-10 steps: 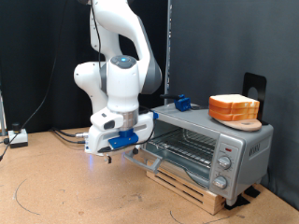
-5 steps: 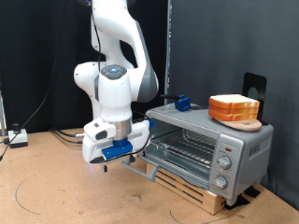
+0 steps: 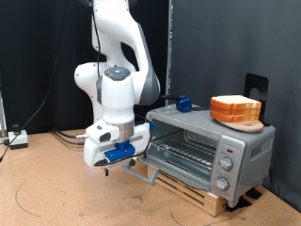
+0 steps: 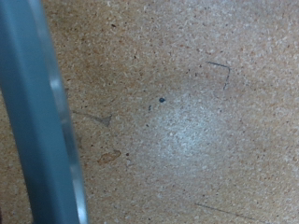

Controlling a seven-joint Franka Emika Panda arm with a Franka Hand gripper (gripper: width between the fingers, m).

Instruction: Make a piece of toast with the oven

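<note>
The silver-grey oven (image 3: 246,149) stands on the exterior view's right with its glass door (image 3: 143,168) folded down and open. Its wire rack (image 3: 184,145) looks bare. My gripper (image 3: 110,162) hangs low just in front of the open door's edge, with nothing showing between its fingers. The wrist view shows no fingers, only a grey-blue bar (image 4: 42,121) along one side over the brown board floor (image 4: 187,131). No single piece of toast shows apart from the pile of slices (image 3: 235,108) on top of the oven.
The pile lies on a wooden board on the oven's roof, next to a small blue object (image 3: 183,103). A column of knobs (image 3: 225,166) is on the oven's front. The oven stands on a wooden pallet (image 3: 200,193). Cables (image 3: 17,139) lie at the exterior view's left.
My gripper has moved down and towards the exterior view's left, away from the oven's opening, then held still. The door stays open.
</note>
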